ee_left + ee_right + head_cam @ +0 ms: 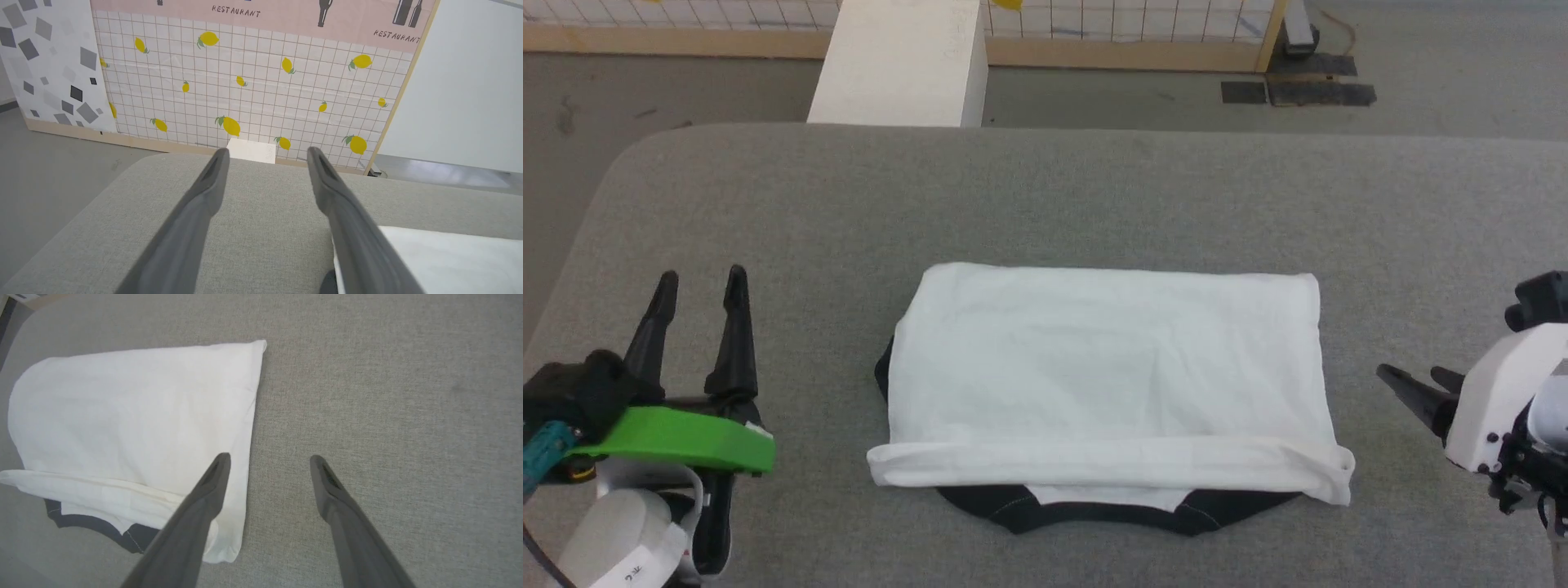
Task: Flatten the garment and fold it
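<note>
T-shirt (1107, 367) lies folded as white rectangle in middle of grey tabletop (1094, 196). Along near edge, white hem (1094, 467) is rolled, and black trim (1111, 510) sticks out from under it. Cloth looks thin, soft and light. I expect it to sag and layers to slide, so you should pinch at corners or hem, all layers together. Your left tool (703, 274) is open and empty, well apart on left. Your right tool (1411, 374) is open and empty, near shirt's right edge.
</note>
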Robot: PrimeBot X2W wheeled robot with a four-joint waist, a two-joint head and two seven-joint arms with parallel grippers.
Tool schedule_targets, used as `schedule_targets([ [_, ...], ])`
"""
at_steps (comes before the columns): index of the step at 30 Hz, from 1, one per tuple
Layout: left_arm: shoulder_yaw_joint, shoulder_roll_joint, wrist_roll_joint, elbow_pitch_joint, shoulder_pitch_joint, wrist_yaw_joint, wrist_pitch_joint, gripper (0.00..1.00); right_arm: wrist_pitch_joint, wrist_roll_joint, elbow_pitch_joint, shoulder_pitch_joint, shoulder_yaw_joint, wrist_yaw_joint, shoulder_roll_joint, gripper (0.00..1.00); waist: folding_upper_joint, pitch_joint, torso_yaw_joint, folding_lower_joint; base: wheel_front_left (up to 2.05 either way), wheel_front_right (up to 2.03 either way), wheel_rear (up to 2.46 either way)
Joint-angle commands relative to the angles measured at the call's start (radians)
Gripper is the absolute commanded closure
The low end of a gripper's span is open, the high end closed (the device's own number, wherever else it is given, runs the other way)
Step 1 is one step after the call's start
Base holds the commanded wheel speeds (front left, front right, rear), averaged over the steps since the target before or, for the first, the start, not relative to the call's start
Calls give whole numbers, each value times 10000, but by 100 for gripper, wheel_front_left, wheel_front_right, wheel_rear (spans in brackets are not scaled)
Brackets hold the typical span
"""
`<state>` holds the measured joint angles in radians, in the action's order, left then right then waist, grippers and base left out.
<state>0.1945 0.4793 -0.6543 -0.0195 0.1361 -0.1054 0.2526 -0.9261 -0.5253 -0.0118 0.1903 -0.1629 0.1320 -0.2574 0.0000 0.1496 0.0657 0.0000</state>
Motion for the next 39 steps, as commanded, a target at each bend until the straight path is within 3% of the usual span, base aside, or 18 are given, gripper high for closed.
schedule_targets([
  [1, -209, -224, 400, -178, 286, 126, 77, 0, -65, 67, 127, 334, 134, -13, -30, 0, 0, 633, 130, 0, 0, 0, 0],
  [7, -890, -1097, 1906, -569, 556, 840, 88, 0, -645, 18, 615, 1068, 990, -13, -267, 0, 0, 1486, 287, 0, 0, 0, 0],
  [14, -1665, -2176, 2366, -365, 786, 1543, 90, 0, -866, -91, 1159, 1290, 1642, -13, -266, 0, 0, 2033, 512, 0, 0, 0, 0],
  [25, -2481, -2923, 2851, 130, 820, 2134, 90, 0, -309, -882, 2024, 1545, 3460, -13, 413, 0, 0, 2070, 605, 0, 0, 0, 0],
  [31, -2518, -3152, 3004, 326, 849, 2279, 91, 0, -135, -1170, 2482, 1779, 4116, -13, 301, 0, 0, 1955, 696, 0, 0, 0, 0],
  [32, -2530, -3174, 3021, 345, 839, 2291, 91, 0, -130, -1176, 2538, 1801, 4155, -13, 244, 52, 0, 1933, 700, 0, 0, 0, 0],
  [34, -2576, -3214, 3042, 378, 813, 2311, 91, 0, -121, -1162, 2671, 1853, 4156, -13, 118, 100, 0, 1888, 690, 0, 0, 0, 0],
  [39, -2610, -3263, 3089, 459, 738, 2342, 91, 0, 157, -1079, 2801, 1947, 3721, -13, -50, 100, 0, 1693, 639, 0, 0, 0, 0],
])
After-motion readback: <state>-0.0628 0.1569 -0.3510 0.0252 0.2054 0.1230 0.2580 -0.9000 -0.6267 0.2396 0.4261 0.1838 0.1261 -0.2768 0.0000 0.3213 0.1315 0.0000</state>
